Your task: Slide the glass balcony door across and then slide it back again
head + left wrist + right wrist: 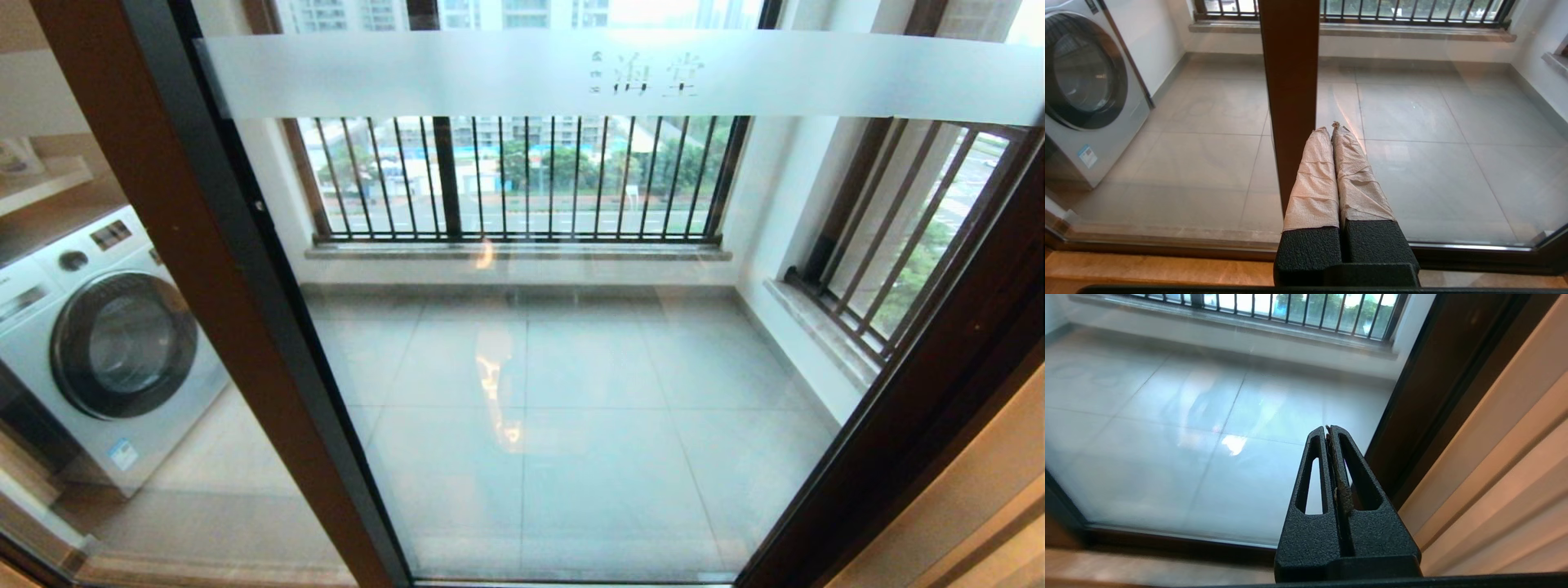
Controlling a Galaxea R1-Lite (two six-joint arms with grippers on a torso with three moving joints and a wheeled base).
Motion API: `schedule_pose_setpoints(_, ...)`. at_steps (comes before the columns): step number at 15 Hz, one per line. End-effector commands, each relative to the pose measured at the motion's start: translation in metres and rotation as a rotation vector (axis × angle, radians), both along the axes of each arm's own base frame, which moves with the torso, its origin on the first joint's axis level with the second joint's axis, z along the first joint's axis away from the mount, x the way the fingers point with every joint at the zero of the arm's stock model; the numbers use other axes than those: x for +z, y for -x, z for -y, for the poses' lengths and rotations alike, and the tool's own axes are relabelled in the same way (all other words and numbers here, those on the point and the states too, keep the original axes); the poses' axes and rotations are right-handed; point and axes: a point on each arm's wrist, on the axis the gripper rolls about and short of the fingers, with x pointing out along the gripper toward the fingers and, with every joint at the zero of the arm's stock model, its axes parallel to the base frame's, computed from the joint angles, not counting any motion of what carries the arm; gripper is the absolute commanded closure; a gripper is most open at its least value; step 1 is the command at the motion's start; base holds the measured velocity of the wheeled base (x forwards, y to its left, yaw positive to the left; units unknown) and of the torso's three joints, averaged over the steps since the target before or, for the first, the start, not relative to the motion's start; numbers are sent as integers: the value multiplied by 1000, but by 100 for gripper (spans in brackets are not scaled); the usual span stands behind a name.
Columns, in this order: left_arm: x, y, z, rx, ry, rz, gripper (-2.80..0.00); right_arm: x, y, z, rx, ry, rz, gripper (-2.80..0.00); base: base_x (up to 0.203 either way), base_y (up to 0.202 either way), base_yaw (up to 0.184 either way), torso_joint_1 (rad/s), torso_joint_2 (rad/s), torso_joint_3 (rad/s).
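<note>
The tall glass balcony door (571, 367) in its dark brown frame spans the doorway; its frosted white band (620, 75) carries faint Chinese characters, too pale to read. The left gripper (1331, 127), paper-wrapped, is clenched empty near the frame; the right gripper (1328, 428) is likewise clenched, by the door's edge.

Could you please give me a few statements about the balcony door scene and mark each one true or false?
1. The glass balcony door carries a frosted band with characters near its top. True.
2. A washing machine stands behind the glass on the robot's left. True.
3. The left gripper holds its fingers wide apart. False: they are shut together, holding nothing.
4. The right gripper grips the door frame. False: it is shut on nothing, clear of the frame.
</note>
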Motion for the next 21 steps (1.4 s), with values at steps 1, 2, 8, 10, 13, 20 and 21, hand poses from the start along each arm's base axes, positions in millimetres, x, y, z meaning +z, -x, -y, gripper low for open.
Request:
schedule_pose_setpoints(1,0,0,0,-1,1,-1,0,-4,0,0,-1,-68,-39,0,0,0,0,0,0,0)
schedule_pose_setpoints(2,0,0,0,-1,1,-1,0,-4,1,0,-9,-88,-53,0,0,0,0,0,0,0)
schedule_pose_setpoints(8,0,0,0,1,1,-1,0,-4,1,0,-11,-88,-58,0,0,0,0,0,0,0)
schedule_pose_setpoints(10,0,0,0,0,1,-1,0,-4,1,0,-11,-88,-56,0,0,0,0,0,0,0)
schedule_pose_setpoints(13,0,0,0,1,1,-1,0,-4,1,0,-12,-91,-56,0,0,0,0,0,0,0)
schedule_pose_setpoints(20,0,0,0,-1,1,-1,0,-4,1,0,-10,-92,-68,0,0,0,0,0,0,0)
schedule_pose_setpoints(21,0,0,0,-1,1,-1,0,-4,1,0,-10,-93,-62,0,0,0,0,0,0,0)
